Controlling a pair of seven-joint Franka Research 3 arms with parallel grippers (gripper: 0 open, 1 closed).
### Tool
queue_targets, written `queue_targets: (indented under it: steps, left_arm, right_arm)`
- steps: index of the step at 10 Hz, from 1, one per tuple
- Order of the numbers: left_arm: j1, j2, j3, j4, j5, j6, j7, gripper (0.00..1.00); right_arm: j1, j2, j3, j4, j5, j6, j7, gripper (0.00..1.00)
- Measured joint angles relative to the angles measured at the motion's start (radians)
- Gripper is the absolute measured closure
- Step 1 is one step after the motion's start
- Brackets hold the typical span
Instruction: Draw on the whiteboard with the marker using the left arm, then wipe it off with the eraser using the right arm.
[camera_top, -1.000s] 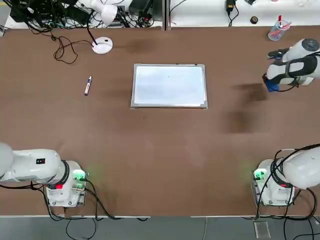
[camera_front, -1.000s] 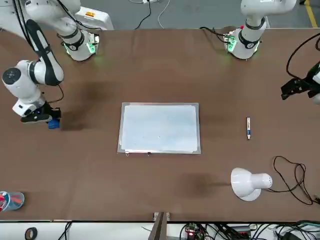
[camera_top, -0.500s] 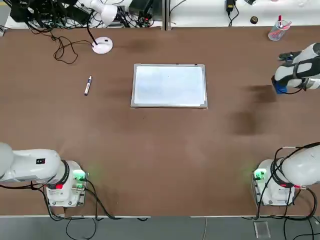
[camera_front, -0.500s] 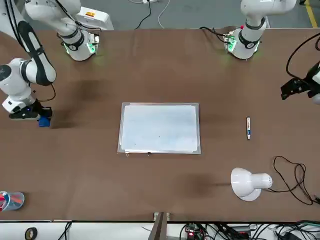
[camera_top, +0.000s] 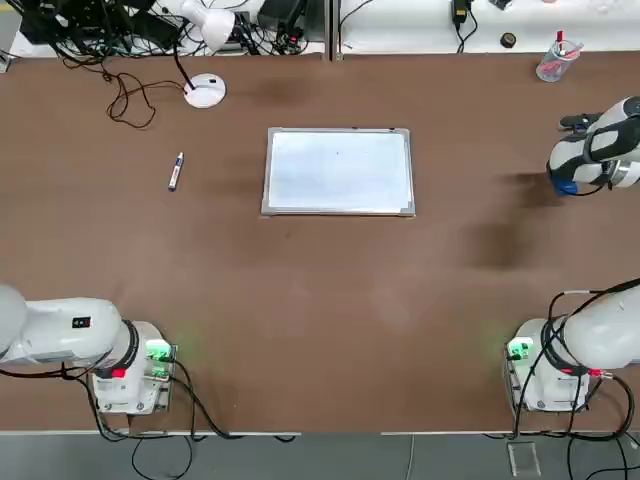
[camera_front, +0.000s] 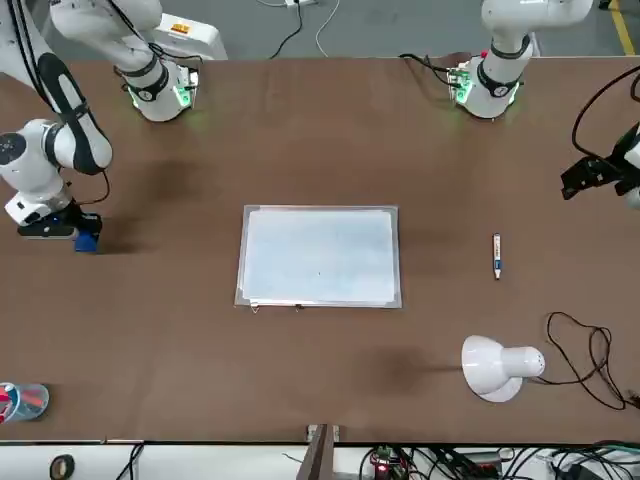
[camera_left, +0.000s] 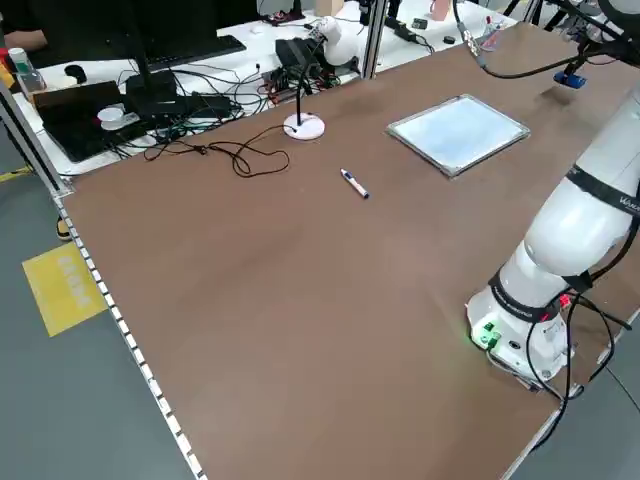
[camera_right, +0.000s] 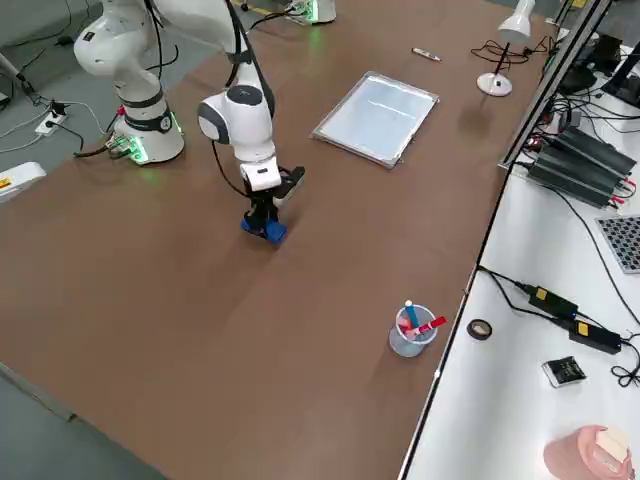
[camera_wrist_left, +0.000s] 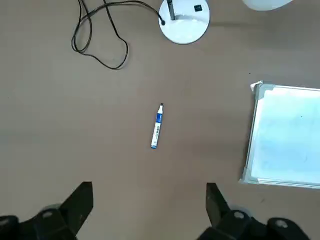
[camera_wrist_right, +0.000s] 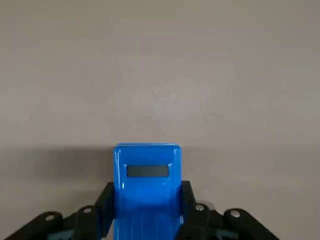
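- Right gripper (camera_wrist_right: 145, 210): clamped on the blue eraser (camera_wrist_right: 147, 185), 1 finger on each long side, block projecting forward of the fingertips; grip suits pressing a flat face down for wiping.
- Position of right gripper: low over the table (camera_top: 320, 300) near its right edge, toward the far right corner, well apart from the whiteboard (camera_top: 339, 171); eraser close to the surface in the right side view, contact not determinable.
- Whiteboard: flat at the centre of the table, slightly toward the far edge, long sides parallel to that edge; surface appears blank apart from a few faint specks, so wiping judged done or nearly so.
- Marker (camera_top: 176, 171): lying flat on the left half of the table, between the whiteboard and the left edge, well apart from both; gripped by neither hand.
- Left gripper (camera_wrist_left: 149, 210): fingers spread wide, holding nothing, raised high over the left side of the table with the marker in view between the fingers; arm judged parked.
- Desk lamp (camera_top: 205, 90): round base near the far edge, left of centre, cable looped beside it; clear of both task items.
- Clear cup (camera_top: 552, 62): at the far right corner, holding red and blue items, near the right gripper but not touching; judged the only collision risk for movement there.
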Motion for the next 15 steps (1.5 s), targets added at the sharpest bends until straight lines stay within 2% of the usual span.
queue_targets:
  steps: [9,12,15]
  left_arm:
    - [0.003,0.0,0.001,-0.001,0.0,0.0,0.0,0.0]
    - [0.003,0.001,0.001,-0.002,0.0,0.0,0.0,0.0]
    - [0.003,0.001,0.001,-0.002,0.0,0.0,0.0,0.0]
  right_arm:
    - [-0.001,0.025,0.003,0.011,0.009,0.01,0.007,0.44]
    - [-0.001,0.025,0.004,0.011,0.012,0.01,0.008,0.4]
    - [-0.001,0.025,0.004,0.011,0.013,0.01,0.008,0.4]
